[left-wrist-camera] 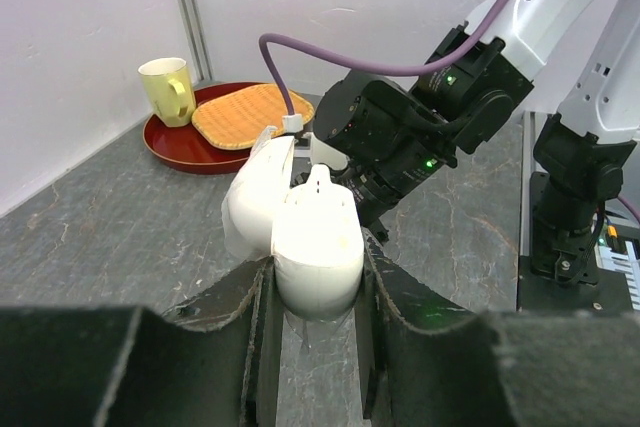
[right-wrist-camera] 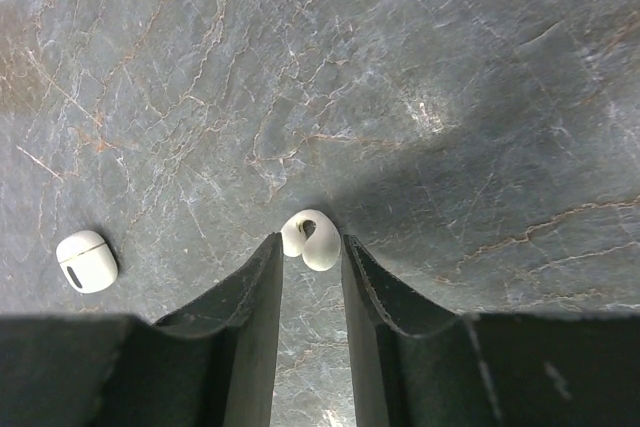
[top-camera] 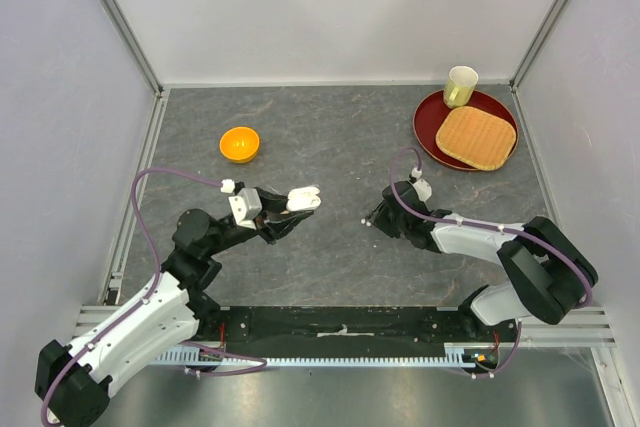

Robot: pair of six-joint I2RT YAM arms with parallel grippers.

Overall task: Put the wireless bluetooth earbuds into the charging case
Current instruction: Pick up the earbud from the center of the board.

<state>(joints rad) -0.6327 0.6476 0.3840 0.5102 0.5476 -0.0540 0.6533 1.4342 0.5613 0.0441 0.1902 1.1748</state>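
Just ahead of the open fingertips of the right gripper (right-wrist-camera: 310, 243), one earbud (right-wrist-camera: 320, 247) lies on the table, not yet held. A second small white piece (right-wrist-camera: 87, 261) lies well apart on the table. The left gripper (left-wrist-camera: 315, 282) clamps the charging case (left-wrist-camera: 316, 242), with its lid (left-wrist-camera: 252, 197) hinged open. Step in hand: earbud pickup. The next move calls for gripping the earbud, carrying it across and aligning its stem with a case socket.

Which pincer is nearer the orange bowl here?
Left. The left pincer, holding the open charging case, sits just below-right of the orange bowl in the top view; the right pincer, open at an earbud it does not yet hold, is farther right.
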